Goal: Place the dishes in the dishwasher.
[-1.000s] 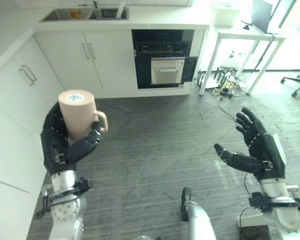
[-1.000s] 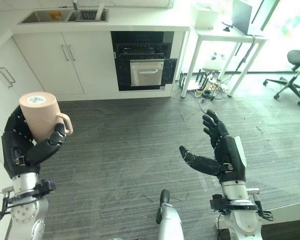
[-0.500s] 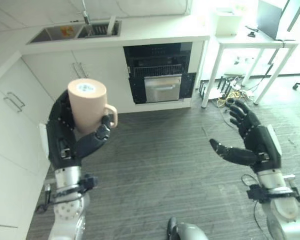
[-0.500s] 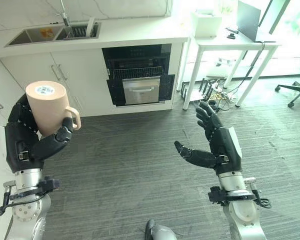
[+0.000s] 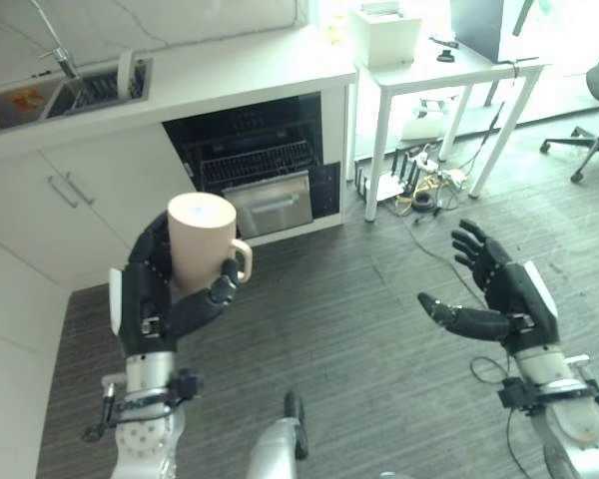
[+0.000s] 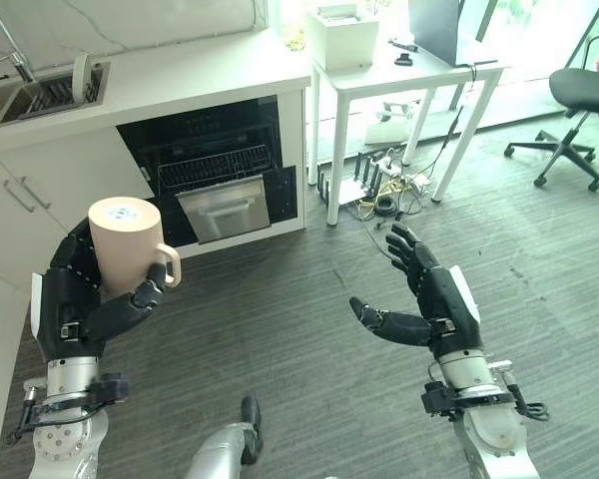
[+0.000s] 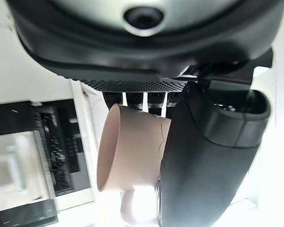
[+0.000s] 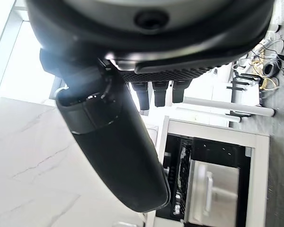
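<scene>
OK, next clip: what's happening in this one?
The robot stands on a kitchen floor facing an open dishwasher built in under the counter. Its left hand holds a beige mug upside down, fingers curled round it, above the floor and short of the machine. The right hand is open and holds nothing.

Head stereo pair looks down from above, facing open dishwasher (image 5: pixel 255 175), well apart. Wrist cameras sit very close behind hands, both sharing dishwasher.
</scene>
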Controlling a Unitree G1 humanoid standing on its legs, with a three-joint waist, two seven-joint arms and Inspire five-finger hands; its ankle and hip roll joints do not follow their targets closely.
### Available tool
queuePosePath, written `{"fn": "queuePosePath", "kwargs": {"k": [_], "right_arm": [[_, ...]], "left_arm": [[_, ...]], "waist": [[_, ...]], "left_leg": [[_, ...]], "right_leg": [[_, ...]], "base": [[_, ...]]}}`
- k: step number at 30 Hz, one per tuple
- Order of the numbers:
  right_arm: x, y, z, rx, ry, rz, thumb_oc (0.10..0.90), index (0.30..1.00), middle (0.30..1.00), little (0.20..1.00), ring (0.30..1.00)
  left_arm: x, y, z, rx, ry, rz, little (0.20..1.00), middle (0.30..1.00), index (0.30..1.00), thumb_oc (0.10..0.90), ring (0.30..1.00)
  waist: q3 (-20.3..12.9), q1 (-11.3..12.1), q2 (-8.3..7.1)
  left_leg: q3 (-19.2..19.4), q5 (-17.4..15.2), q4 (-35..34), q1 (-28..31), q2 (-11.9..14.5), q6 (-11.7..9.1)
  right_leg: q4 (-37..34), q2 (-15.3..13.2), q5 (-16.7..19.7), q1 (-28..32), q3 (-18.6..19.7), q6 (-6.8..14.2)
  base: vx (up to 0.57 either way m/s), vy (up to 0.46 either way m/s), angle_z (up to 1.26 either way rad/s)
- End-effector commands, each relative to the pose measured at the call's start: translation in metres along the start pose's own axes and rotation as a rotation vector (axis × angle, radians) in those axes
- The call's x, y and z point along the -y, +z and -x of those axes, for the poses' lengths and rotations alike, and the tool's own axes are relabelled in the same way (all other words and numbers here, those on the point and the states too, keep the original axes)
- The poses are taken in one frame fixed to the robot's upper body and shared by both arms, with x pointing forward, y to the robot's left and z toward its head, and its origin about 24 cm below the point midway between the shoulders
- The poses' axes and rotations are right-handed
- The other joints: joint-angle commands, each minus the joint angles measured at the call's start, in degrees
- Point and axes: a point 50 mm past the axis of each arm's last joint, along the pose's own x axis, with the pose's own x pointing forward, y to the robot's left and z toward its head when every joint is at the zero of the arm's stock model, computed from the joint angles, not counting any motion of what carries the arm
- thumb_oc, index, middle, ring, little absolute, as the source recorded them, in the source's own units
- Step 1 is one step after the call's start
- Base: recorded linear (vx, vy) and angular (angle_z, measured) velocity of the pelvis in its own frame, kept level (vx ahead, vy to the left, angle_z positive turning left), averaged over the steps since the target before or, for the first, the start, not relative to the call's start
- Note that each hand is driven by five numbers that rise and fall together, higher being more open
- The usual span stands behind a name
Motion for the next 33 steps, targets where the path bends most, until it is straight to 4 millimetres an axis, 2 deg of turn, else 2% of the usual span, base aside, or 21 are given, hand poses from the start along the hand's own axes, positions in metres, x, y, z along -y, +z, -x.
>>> {"fn": "queuePosePath", "kwargs": {"k": [1,2,4,5,6,7,8,9,10,13,14,15,20,22,24,27,29,30,31,32,33], "right_arm": [[0.003,0.049,-0.012,0.318,-0.044,-0.028,0.8,0.9,0.9,0.9,0.9],[-0.001,0.049,-0.014,0.321,-0.062,-0.028,0.8,0.9,0.9,0.9,0.9],[-0.005,0.048,-0.017,0.318,-0.092,-0.038,0.8,0.9,0.9,0.9,0.9],[-0.006,0.047,-0.017,0.32,-0.099,-0.042,0.8,0.9,0.9,0.9,0.9],[-0.01,0.046,-0.016,0.322,-0.108,-0.045,0.8,0.9,0.9,0.9,0.9],[-0.012,0.045,-0.016,0.319,-0.103,-0.044,0.8,0.9,0.9,0.9,0.9],[-0.013,0.044,-0.017,0.313,-0.098,-0.043,0.8,0.9,0.9,0.9,0.9],[-0.013,0.041,-0.018,0.3,-0.091,-0.041,0.8,0.9,0.9,0.9,0.9],[-0.011,0.04,-0.017,0.296,-0.092,-0.04,0.8,0.9,0.9,0.9,0.9],[-0.006,0.04,-0.014,0.302,-0.082,-0.062,0.8,0.9,0.9,0.9,0.9],[-0.006,0.039,-0.014,0.302,-0.074,-0.068,0.8,0.9,0.9,0.9,0.9],[-0.008,0.039,-0.013,0.297,-0.054,-0.07,0.8,0.9,0.9,0.9,0.9],[-0.009,0.041,-0.01,0.288,-0.043,-0.078,0.8,0.9,0.9,0.9,0.9],[-0.009,0.042,-0.013,0.282,-0.041,-0.084,0.8,0.9,0.9,0.9,0.9],[-0.011,0.044,-0.021,0.284,-0.031,-0.082,0.8,0.9,0.9,0.9,0.9],[-0.008,0.044,-0.024,0.281,-0.017,-0.081,0.8,0.9,0.9,0.9,0.9],[-0.007,0.042,-0.024,0.27,-0.004,-0.077,0.8,0.9,0.9,0.9,0.9],[-0.007,0.041,-0.023,0.266,0.007,-0.069,0.8,0.9,0.9,0.9,0.9],[-0.007,0.041,-0.023,0.265,0.011,-0.066,0.8,0.9,0.9,0.9,0.9],[-0.007,0.041,-0.024,0.265,0.012,-0.059,0.8,0.9,0.9,0.9,0.9],[-0.007,0.04,-0.024,0.266,0.012,-0.056,0.8,0.9,0.9,0.9,0.9]], "left_arm": [[0.0,0.055,-0.029,0.343,-0.023,0.028,0.3,0.3,0.3,0.4,0.3],[0.002,0.055,-0.03,0.345,-0.04,0.032,0.3,0.3,0.3,0.4,0.3],[0.004,0.054,-0.032,0.331,-0.056,0.044,0.3,0.3,0.3,0.4,0.3],[0.005,0.054,-0.034,0.332,-0.063,0.045,0.3,0.3,0.3,0.4,0.3],[0.007,0.055,-0.034,0.34,-0.078,0.04,0.3,0.3,0.3,0.4,0.3],[0.007,0.055,-0.034,0.341,-0.077,0.036,0.3,0.3,0.3,0.4,0.3],[0.008,0.055,-0.034,0.34,-0.074,0.032,0.3,0.3,0.3,0.4,0.3],[0.006,0.055,-0.037,0.334,-0.054,0.027,0.3,0.3,0.3,0.4,0.3],[0.003,0.055,-0.04,0.334,-0.047,0.021,0.3,0.3,0.3,0.4,0.3],[0.0,0.056,-0.039,0.336,-0.04,0.0,0.3,0.3,0.3,0.4,0.3],[0.001,0.056,-0.038,0.333,-0.038,-0.007,0.3,0.3,0.3,0.4,0.3],[0.004,0.054,-0.035,0.321,-0.044,-0.008,0.3,0.3,0.3,0.4,0.3],[0.005,0.055,-0.033,0.308,-0.056,-0.016,0.3,0.3,0.3,0.4,0.3],[0.005,0.054,-0.032,0.298,-0.05,-0.019,0.3,0.3,0.3,0.4,0.3],[0.002,0.055,-0.032,0.288,-0.047,-0.02,0.3,0.3,0.3,0.4,0.3],[0.001,0.055,-0.033,0.291,-0.031,-0.011,0.3,0.3,0.3,0.4,0.3],[0.0,0.055,-0.032,0.295,-0.019,-0.01,0.3,0.3,0.3,0.4,0.3],[0.001,0.054,-0.03,0.289,-0.017,-0.004,0.3,0.3,0.3,0.4,0.3],[0.002,0.053,-0.03,0.285,-0.018,-0.001,0.3,0.3,0.3,0.4,0.3],[0.003,0.052,-0.029,0.281,-0.025,0.005,0.3,0.3,0.3,0.4,0.3],[0.004,0.051,-0.028,0.279,-0.031,0.009,0.3,0.3,0.3,0.4,0.3]], "waist": [[-5.28,2.09,-0.73],[-5.62,2.52,-1.35],[-6.1,3.14,-1.55],[-6.34,3.27,-0.96],[-6.18,3.13,-0.2],[-6.07,3.02,-0.05],[-6.07,3.06,-0.01],[-5.89,2.92,-0.01],[-5.34,2.54,-0.34],[-3.62,1.16,-1.66],[-3.1,0.52,-2.62],[-2.24,-1.53,-3.99],[-3.23,-1.94,-4.65],[-4.17,-1.43,-4.89],[-5.31,-1.32,-4.39],[-5.75,-1.58,-3.87],[-5.79,-1.32,-3.81],[-5.61,-1.03,-4.56],[-5.27,-0.99,-4.83],[-4.58,-0.67,-5.54],[-4.22,-0.66,-5.73]], "left_leg": [[-0.55,-9.73,2.76,-0.44,2.52,-7.6],[-1.27,-10.9,2.76,0.67,0.78,-6.33],[-3.86,-12.84,2.76,2.18,-2.12,-4.27],[-4.3,-13.09,2.76,2.23,-2.1,-3.74],[-4.85,-13.94,2.76,3.64,-2.48,-2.88],[-4.58,-14.3,2.76,4.23,-2.53,-2.66],[-4.18,-14.54,2.76,4.48,-2.51,-2.54],[-3.82,-14.66,2.76,5.3,-2.44,-2.87],[-3.91,-15.01,2.76,6.32,-2.33,-3.39],[-4.1,-17.12,2.76,9.41,-2.03,-4.43],[-4.23,-18.0,2.76,10.36,-2.72,-4.62],[-7.16,-21.61,2.76,13.62,-4.29,-4.21],[-10.23,-23.77,2.76,15.77,-4.59,-4.73],[-10.12,-24.33,2.76,17.27,-3.51,-5.78],[-10.81,-25.11,2.76,20.13,-1.38,-7.63],[-10.88,-21.48,2.76,20.69,0.03,-9.01],[-10.65,-15.12,2.76,20.87,0.38,-10.17],[-9.89,-10.27,3.05,21.34,0.07,-10.85],[-9.35,-9.06,5.34,20.5,0.13,-11.13],[-8.86,-7.32,15.01,16.4,-0.42,-11.28],[-7.95,-7.21,19.71,13.42,-0.48,-10.95]], "right_leg": [[-1.85,-4.87,6.39,-5.51,-2.33,4.98],[-1.85,-5.77,10.03,-3.75,-3.56,6.76],[7.96,-6.34,17.06,-5.3,-3.05,9.1],[12.95,-5.86,19.35,-6.57,-3.06,9.23],[23.02,-6.0,21.62,-11.19,-3.02,9.01],[25.06,-6.74,21.62,-13.87,-3.15,8.51],[24.9,-7.64,20.82,-15.25,-3.73,7.98],[19.07,-8.88,18.01,-17.42,-5.63,6.85],[11.31,-9.91,17.77,-17.85,-7.63,6.3],[-1.85,-13.33,22.02,-19.12,-8.63,7.14],[-1.85,-14.76,21.62,-21.63,-6.74,7.79],[-1.85,-17.14,24.53,-28.24,0.68,9.79],[-1.85,-16.93,23.15,-27.65,2.48,10.54],[-1.85,-17.04,22.57,-27.01,0.37,10.79],[-1.85,-15.38,21.06,-26.54,-1.38,10.17],[-1.85,-12.36,18.73,-25.2,-1.22,7.9],[-1.85,-10.57,16.83,-23.75,-0.92,5.85],[-1.85,-10.29,15.52,-22.58,-0.54,4.4],[-1.85,-10.16,15.0,-22.01,-0.44,3.69],[-1.85,-10.26,14.33,-20.76,-0.69,2.37],[-1.85,-10.18,14.05,-20.13,-1.13,1.66]], "base": [[0.41,0.25,0.02],[0.45,0.308,0.26],[0.36,0.307,0.43],[0.25,0.287,0.59],[0.23,0.263,0.47],[0.23,0.233,0.31],[0.26,0.104,0.18],[0.33,-0.021,0.12],[0.37,-0.108,-0.1],[0.28,-0.206,0.35],[0.61,-0.412,0.71],[0.56,-0.352,0.39],[0.35,-0.28,0.68],[0.32,-0.381,0.84],[0.42,-0.516,0.15],[0.26,-0.351,-0.07],[0.22,-0.345,-0.27],[0.18,-0.338,-0.39],[0.14,-0.384,-0.42],[0.07,-0.297,-0.3],[0.08,-0.332,0.0]]}}
